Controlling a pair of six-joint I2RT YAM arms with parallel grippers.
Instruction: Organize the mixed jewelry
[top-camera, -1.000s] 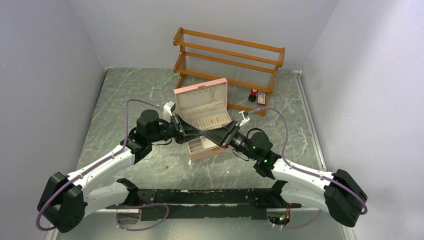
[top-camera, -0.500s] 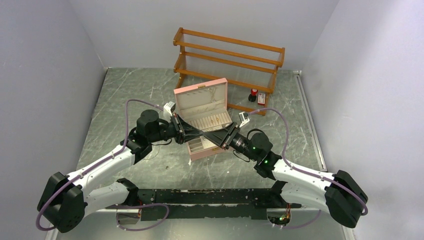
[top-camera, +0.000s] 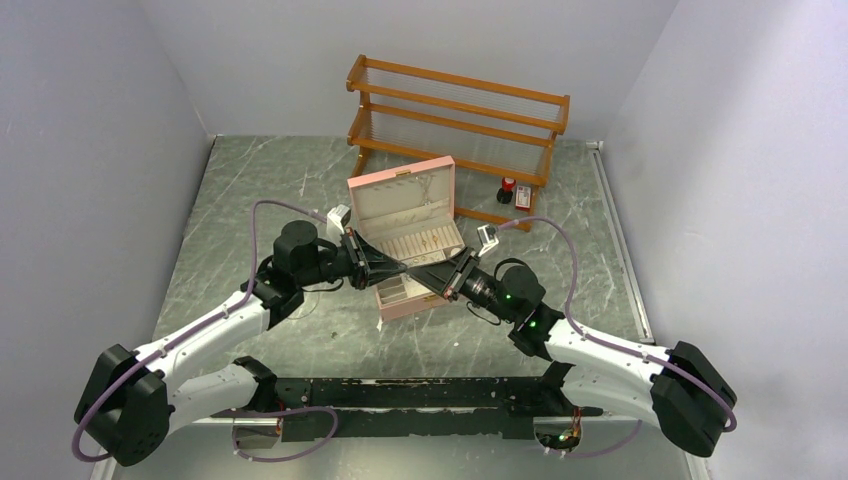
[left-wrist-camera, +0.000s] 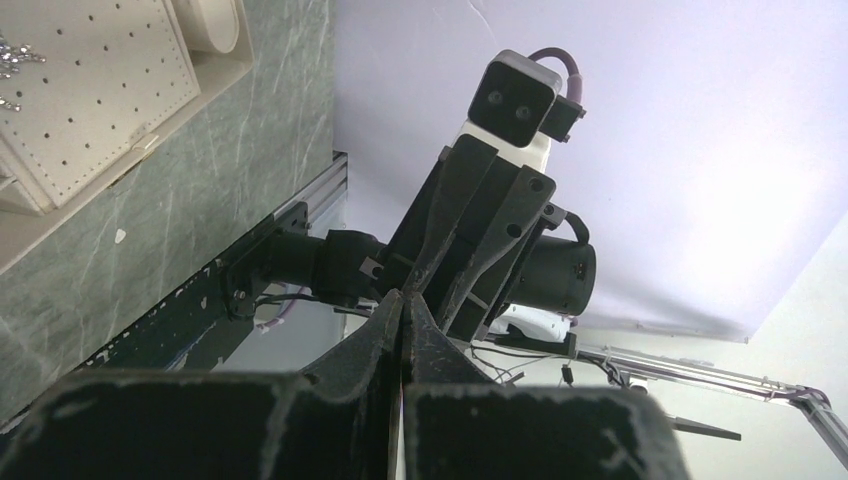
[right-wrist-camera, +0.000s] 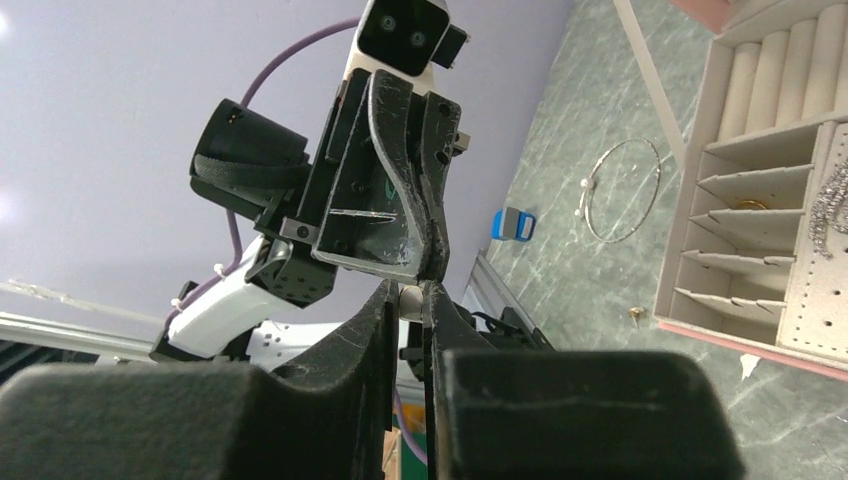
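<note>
Over the pink box (top-camera: 415, 308), the clenched left gripper (left-wrist-camera: 402, 310) from nine o'clock meets the right gripper (right-wrist-camera: 408, 295) from three, its grip impossible to tell; it should pinch firmly before the left lets go.

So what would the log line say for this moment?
left gripper: shut | right gripper: narrow gap, tip-to-tip with left | pink box: open, under both tips

L gripper (top-camera: 399, 266) & R gripper (top-camera: 419, 271) meet tip to tip just over the pink jewelry box (top-camera: 405, 212), lid up, cream inside. Wooden 2-tier rack (top-camera: 458, 115) at back of grey-green tabletop (top-camera: 250, 190). Small red/black bottle and red/white box by rack's right foot. Jaw gaps too small to read.
</note>
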